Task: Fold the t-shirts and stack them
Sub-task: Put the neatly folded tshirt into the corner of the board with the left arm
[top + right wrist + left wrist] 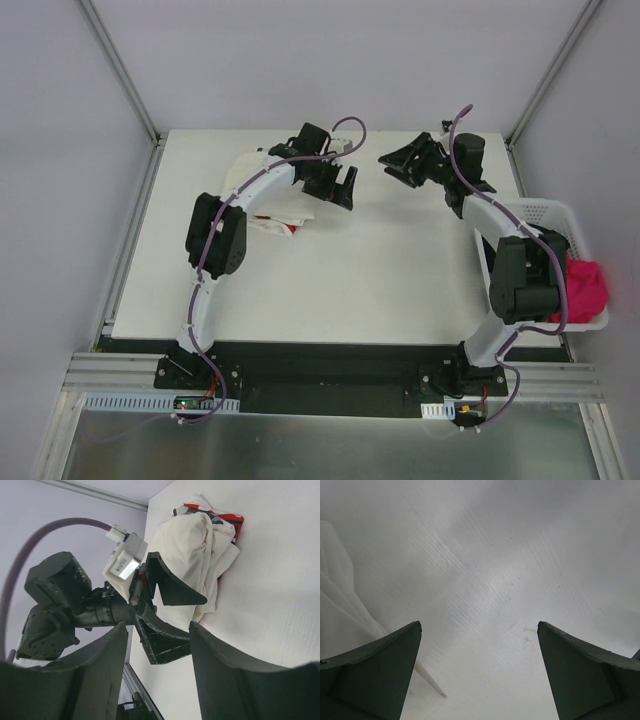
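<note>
The only label in view is a small white tag (122, 562) on the plug at the left arm's wrist. Its print is too blurred to read. The shirts (248, 172) carry red and black marks along one edge, but no letters can be made out there.

The shirts lie in a loose, rumpled pile at the far left of the surface (380, 270), cream-white cloth uppermost and the printed cloth showing at the pile's edge. From above, the left arm crosses over the pile and hides its middle.

The left fingers (375, 670) are spread wide with nothing between them. They are over bare surface just beside the pile, and a fold of cream cloth shows at the left edge of their own camera's view. The right fingers (225, 680) are also apart and hold nothing. They point across at the left arm's wrist, with the pile beyond it.

A white perforated basket (545, 208) stands at the right edge of the surface, partly hidden by the right arm, and a bunched red cloth (588, 285) lies in it. A purple cable (350, 122) loops above the left wrist.
</note>
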Robot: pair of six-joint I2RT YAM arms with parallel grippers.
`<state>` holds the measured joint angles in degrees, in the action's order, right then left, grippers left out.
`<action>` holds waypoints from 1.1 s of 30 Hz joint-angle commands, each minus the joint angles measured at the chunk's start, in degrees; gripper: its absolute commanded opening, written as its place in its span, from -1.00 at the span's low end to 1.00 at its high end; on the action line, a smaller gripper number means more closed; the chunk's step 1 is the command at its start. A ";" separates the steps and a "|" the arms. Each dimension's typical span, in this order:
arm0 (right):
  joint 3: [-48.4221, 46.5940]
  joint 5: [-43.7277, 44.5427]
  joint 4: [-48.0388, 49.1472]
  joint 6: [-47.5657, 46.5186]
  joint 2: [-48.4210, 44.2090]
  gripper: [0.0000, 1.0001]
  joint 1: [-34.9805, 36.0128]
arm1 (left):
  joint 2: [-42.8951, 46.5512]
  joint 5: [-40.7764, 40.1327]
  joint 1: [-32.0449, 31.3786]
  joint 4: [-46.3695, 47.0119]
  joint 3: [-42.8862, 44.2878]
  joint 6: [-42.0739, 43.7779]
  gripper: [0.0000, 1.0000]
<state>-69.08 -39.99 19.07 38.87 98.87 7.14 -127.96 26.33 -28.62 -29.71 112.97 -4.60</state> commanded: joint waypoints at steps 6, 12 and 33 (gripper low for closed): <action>1.49 -2.20 0.44 -2.22 -7.11 0.45 -3.00 | -1.59 -9.18 0.41 -6.58 0.85 2.32 0.98; 1.84 -2.29 -0.17 -2.40 -7.81 0.50 -4.50 | -2.56 -12.35 4.62 -7.29 -0.81 -0.05 0.98; 3.16 -2.20 0.62 0.33 -14.76 0.50 -10.30 | -10.28 -12.70 22.73 -8.78 7.34 -4.54 0.98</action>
<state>-65.93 -40.99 17.39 38.57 87.39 -2.79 -133.99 17.26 -10.90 -36.10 115.42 -8.03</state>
